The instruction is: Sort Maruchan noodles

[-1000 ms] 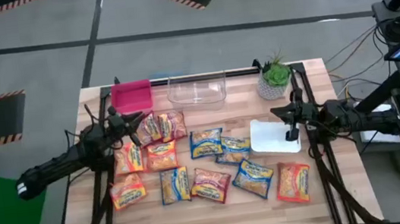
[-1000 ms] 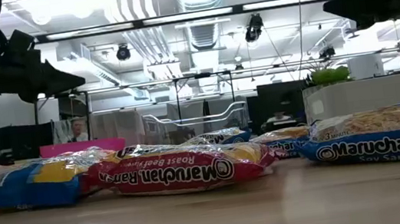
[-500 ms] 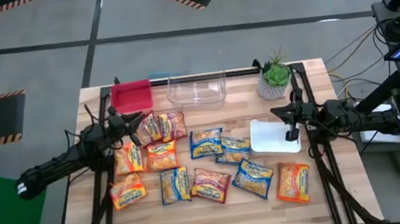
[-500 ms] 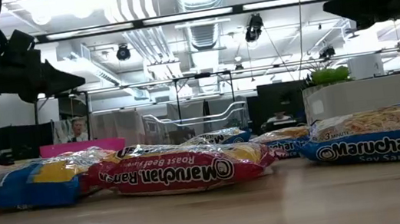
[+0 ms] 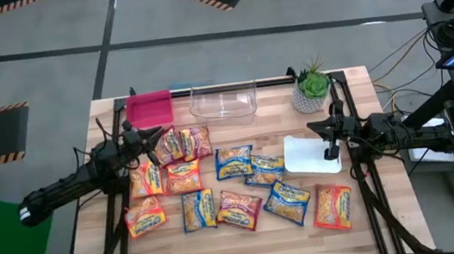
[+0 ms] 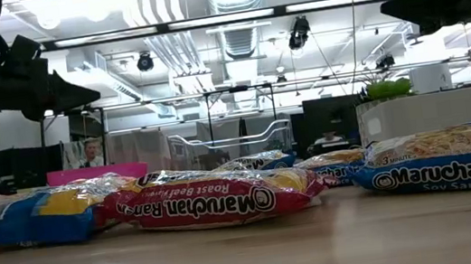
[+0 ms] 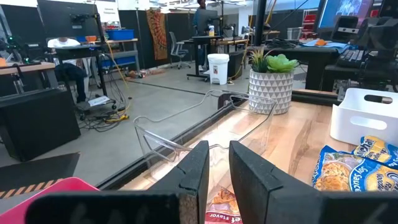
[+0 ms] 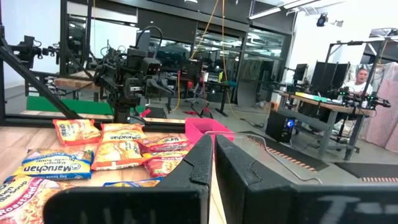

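Left tool (image 5: 152,136), fingers nearly pressed together with a narrow gap and nothing between them, hovers above the nearest Maruchan noodles (image 5: 179,143); the other packets lie loose across the counter (image 5: 250,241) between both tools, apparently unsorted. Right tool (image 5: 329,128), shut and empty, waits over the white bin (image 5: 307,155). The pink tray (image 5: 148,110) and clear tray (image 5: 224,101) beyond likely serve as sorting destinations.

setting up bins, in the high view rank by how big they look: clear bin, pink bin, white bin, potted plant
1. clear bin
2. white bin
3. pink bin
4. potted plant
White and pink look close, so their order is unsure.
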Robot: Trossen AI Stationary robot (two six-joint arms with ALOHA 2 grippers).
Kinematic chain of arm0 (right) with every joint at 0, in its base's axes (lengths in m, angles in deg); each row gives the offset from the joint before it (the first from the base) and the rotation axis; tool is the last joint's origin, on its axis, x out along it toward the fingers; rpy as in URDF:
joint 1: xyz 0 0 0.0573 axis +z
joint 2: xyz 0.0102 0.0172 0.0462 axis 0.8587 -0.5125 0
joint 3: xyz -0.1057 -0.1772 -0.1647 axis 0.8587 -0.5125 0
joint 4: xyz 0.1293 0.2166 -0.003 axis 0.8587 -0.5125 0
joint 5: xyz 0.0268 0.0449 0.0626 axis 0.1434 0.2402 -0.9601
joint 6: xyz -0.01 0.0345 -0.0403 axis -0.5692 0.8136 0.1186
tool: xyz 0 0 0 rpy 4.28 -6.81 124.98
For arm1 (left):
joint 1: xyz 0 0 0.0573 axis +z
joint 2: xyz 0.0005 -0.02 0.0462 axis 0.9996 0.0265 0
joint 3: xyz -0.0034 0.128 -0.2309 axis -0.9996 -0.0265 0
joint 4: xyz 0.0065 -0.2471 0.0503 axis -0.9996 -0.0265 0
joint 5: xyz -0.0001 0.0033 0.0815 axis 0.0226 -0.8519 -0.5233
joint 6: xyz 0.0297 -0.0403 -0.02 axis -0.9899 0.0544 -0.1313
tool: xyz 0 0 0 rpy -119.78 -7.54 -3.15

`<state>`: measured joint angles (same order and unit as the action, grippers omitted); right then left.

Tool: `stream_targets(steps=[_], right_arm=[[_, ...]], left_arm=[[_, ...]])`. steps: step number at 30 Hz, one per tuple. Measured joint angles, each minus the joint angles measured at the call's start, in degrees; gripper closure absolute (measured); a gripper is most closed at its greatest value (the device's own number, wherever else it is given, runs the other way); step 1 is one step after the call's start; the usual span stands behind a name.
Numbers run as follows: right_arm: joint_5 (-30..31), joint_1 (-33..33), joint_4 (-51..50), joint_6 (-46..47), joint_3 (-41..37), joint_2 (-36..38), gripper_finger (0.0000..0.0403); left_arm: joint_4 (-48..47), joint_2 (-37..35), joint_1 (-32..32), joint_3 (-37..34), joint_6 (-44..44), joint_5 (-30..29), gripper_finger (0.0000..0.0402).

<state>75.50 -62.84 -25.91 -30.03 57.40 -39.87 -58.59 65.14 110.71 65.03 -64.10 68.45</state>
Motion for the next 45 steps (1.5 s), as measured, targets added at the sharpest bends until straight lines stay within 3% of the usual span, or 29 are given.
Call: stream_targets(steps=[32,34,36,39,43,45], right_arm=[[0.0,0.0,0.2,0.1,0.0,0.0,0.0394],[-0.3,0.0,0.2,3.6,0.0,0.0,0.0394],[-1.1,0.0,1.6,15.3,0.0,0.0,0.0394],[-3.9,0.0,4.3,31.4,0.0,0.0,0.0394],[-7.1,0.1,4.5,38.8,-0.1,-0.1,0.0394],[-7.1,0.2,7.9,40.6,-0.9,-0.5,0.0394]], left_arm=[[0.0,0.0,0.0,0.0,0.0,0.0,0.0355],[0.0,0.0,0.0,0.0,0.0,0.0,0.0355],[0.0,0.0,0.0,0.0,0.2,0.0,0.0355],[2.5,0.0,0.0,0.0,12.7,0.4,0.0355],[11.1,0.0,0.0,0.0,39.6,-0.1,0.0355],[15.0,0.4,0.0,0.0,44.1,-0.1,0.0355]])
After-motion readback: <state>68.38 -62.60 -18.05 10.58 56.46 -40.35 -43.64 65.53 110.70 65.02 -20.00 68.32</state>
